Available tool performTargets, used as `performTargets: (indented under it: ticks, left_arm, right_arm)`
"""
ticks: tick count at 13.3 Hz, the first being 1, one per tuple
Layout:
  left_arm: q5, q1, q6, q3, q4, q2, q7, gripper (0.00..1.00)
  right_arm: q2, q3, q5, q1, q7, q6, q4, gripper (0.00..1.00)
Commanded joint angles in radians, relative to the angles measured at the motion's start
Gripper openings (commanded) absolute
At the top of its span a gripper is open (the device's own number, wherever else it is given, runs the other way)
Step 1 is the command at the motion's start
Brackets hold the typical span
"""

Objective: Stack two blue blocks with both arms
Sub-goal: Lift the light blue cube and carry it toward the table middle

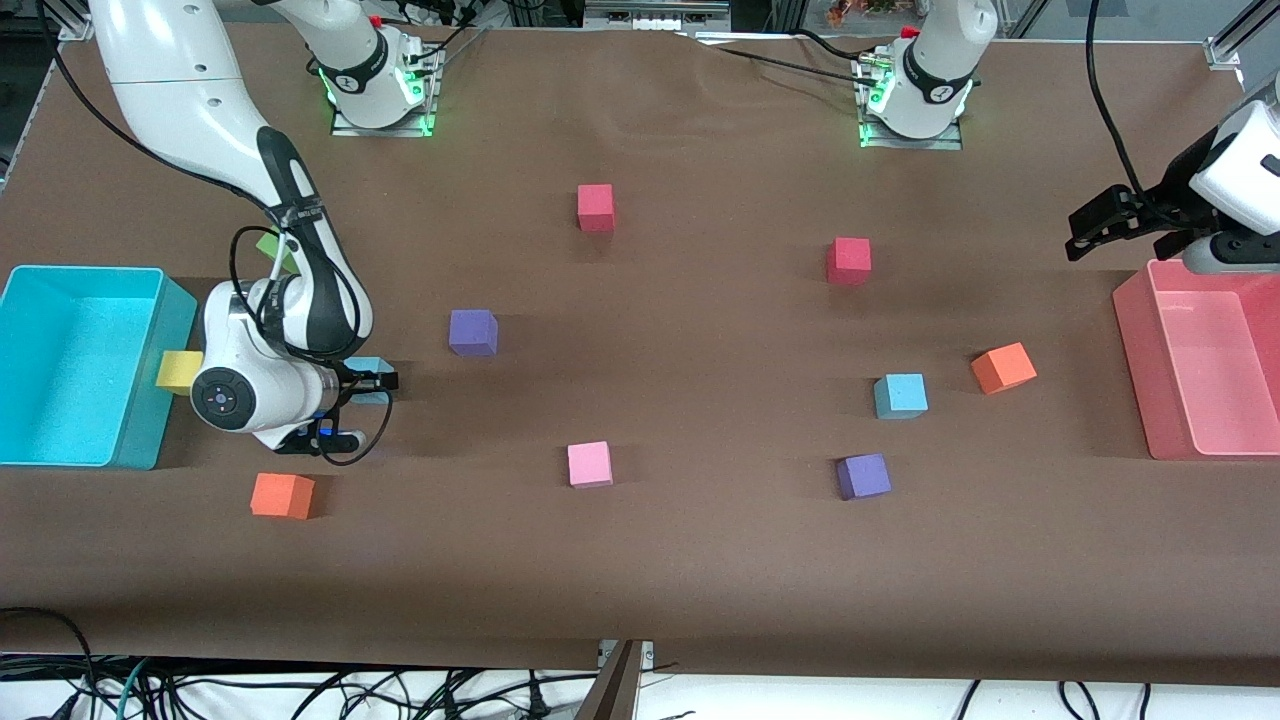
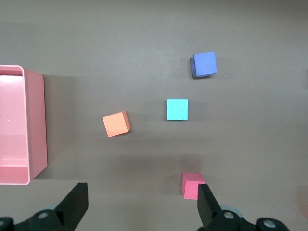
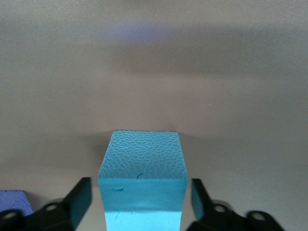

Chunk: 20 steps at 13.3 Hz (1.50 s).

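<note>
Orange block (image 1: 281, 495): nearest the front camera, on the brown tabletop (image 1: 700, 560) toward the right arm's end.
Purple block (image 1: 863, 476): toward the left arm's end, just nearer the camera than a blue block.
Pink block (image 1: 589, 464): mid-tabletop, well apart from the others.
Right tool (image 1: 372, 385): low over the tabletop beside the cyan bin, fingers (image 3: 79, 199) standing either side of a blue block with thin gaps showing on both sides; jaws partly closed, not yet pressing the foam.
Blue block at right tool (image 3: 143, 180): resting on the tabletop between those fingers, mostly hidden by the wrist in the front view.
Second blue block (image 1: 900, 395): on the tabletop toward the left arm's end, near another orange block (image 1: 1003, 367); no tool touches it.
Cyan bin (image 1: 20, 380): at the right arm's end, a yellow block (image 1: 178, 371) just beside its wall.
Pink bin (image 1: 1135, 350): at the left arm's end.
Second purple block (image 1: 472, 332): farther from the camera than the pink block.
Left tool (image 1: 1085, 228): waiting up in the air, over the pink bin's edge, jaws fully apart, holding nothing.
Red blocks: one (image 1: 849, 261) and another (image 1: 595, 207), farthest from the camera.
</note>
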Motion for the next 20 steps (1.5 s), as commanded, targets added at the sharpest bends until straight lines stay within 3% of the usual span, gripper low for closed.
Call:
performTargets:
  ticks: [1,4,10,14,18,20]
  left_arm:
    - [0.025,0.004,-0.007,-0.002,-0.011,-0.013,0.020,1.00]
    - [0.025,0.004,-0.007,0.000,-0.011,-0.011,0.020,1.00]
    - [0.026,0.006,-0.007,0.000,-0.011,-0.011,0.020,1.00]
    - [0.025,0.006,-0.007,0.000,-0.011,-0.011,0.020,1.00]
    - [0.025,0.006,-0.007,0.012,-0.011,-0.002,0.020,1.00]
    - [0.026,0.004,-0.007,0.012,-0.008,0.001,0.020,1.00]
  right_arm:
    - [0.002,0.003,0.017,0.000,0.011,-0.005,0.020,0.00]
    - [-0.010,0.008,0.039,0.013,0.011,-0.012,0.047,0.00]
    - [-0.014,0.017,0.037,0.186,0.225,-0.290,0.341,0.00]
    - [0.021,0.029,0.042,0.357,0.404,-0.267,0.400,0.00]
    - [0.117,0.155,0.040,0.409,0.639,-0.212,0.490,0.00]
    - [0.163,0.167,0.042,0.455,0.695,-0.136,0.490,0.00]
